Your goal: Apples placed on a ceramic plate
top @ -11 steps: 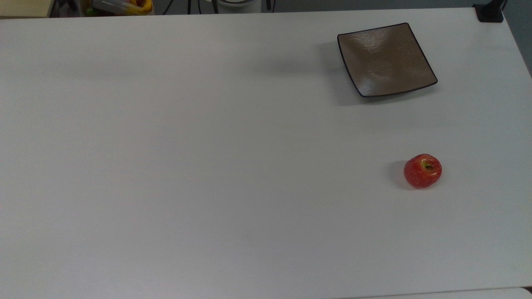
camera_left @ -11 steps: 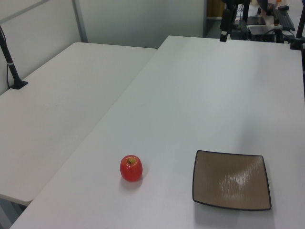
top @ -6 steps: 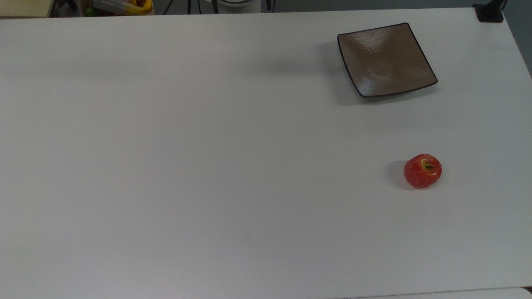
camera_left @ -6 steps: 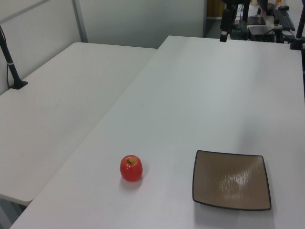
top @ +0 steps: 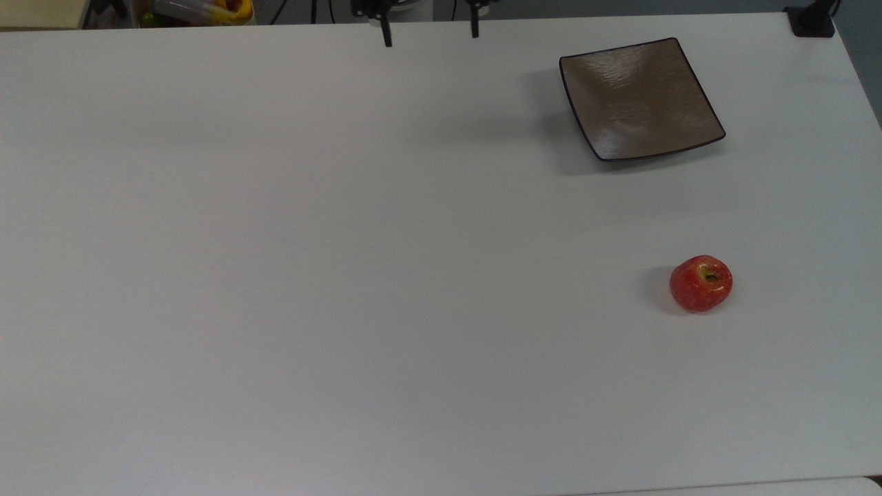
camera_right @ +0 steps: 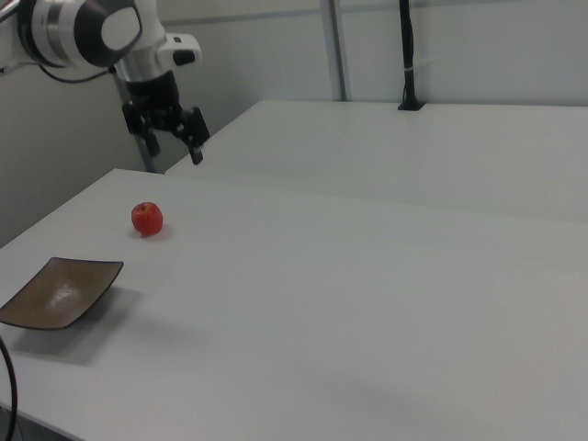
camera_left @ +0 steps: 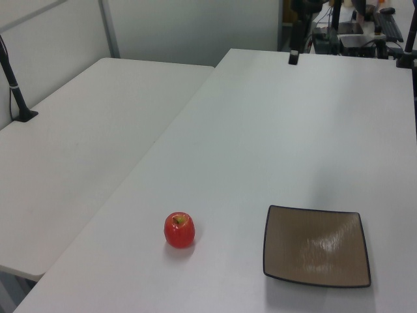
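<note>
A plain white table [top: 344, 275] takes up most of the room here, with a second white table [camera_left: 85, 130] pushed up alongside it and grey partition walls behind. In the left view a black pole [camera_left: 14, 85] stands on a small base at the far edge of that second table; the right view shows another dark post [camera_right: 407, 55] at the back.

The apple [top: 701, 283] sits on bare tabletop, stem hollow up, a small red thing with a yellow-green dimple. It is not on the ceramic plate [top: 641, 98] — the two are well apart, with open white surface between them. In the top view the plate lies toward the upper right and the apple below it, nearer the bottom; in the left view the apple [camera_left: 179, 229] is to the left of the plate [camera_left: 316, 246]; in the right view the apple [camera_right: 147, 219] lies beyond the plate [camera_right: 60, 292]. The plate is square, glossy brown with a thin dark rim, and nothing rests on it.

The gripper [camera_right: 172, 142] hangs in the air above the table's far edge, on the white arm [camera_right: 87, 32] that reaches in from the right view's upper left. Its two dark fingers are spread wide — the top view catches their tips [top: 387, 38] poking in at the top edge with a clear gap between them, holding nothing. It is well clear of both apple and plate.
</note>
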Controlling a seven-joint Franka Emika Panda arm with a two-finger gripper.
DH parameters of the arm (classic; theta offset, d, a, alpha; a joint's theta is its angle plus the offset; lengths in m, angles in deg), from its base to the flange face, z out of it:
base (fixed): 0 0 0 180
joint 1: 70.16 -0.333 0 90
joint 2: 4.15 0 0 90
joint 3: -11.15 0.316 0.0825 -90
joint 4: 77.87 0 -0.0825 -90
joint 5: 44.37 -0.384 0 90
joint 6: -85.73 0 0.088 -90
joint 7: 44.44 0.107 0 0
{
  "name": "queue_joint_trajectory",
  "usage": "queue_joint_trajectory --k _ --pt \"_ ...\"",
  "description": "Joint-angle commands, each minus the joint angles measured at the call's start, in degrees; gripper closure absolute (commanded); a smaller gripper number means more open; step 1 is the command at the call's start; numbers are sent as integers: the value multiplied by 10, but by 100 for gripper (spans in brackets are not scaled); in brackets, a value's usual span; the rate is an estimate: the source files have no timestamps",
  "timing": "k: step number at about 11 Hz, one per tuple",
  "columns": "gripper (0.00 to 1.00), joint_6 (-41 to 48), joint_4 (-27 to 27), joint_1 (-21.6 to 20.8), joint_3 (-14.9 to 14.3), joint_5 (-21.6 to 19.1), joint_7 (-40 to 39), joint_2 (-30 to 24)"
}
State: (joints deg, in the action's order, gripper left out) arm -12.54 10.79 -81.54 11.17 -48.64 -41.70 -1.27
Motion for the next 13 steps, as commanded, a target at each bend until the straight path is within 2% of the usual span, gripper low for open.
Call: queue_joint_trajectory --k 1,3,6,7,9,13 --pt "0 26 -170 -56 -4 -12 57 112" --pt "0 -38 -184 -95 6 -7 69 152" --pt "0 -153 -187 -141 9 5 131 216" --pt "0 -191 -187 -158 9 16 142 237" --pt "0 -260 -187 -195 10 78 199 279" --pt "0 -323 -199 -217 18 97 206 337"
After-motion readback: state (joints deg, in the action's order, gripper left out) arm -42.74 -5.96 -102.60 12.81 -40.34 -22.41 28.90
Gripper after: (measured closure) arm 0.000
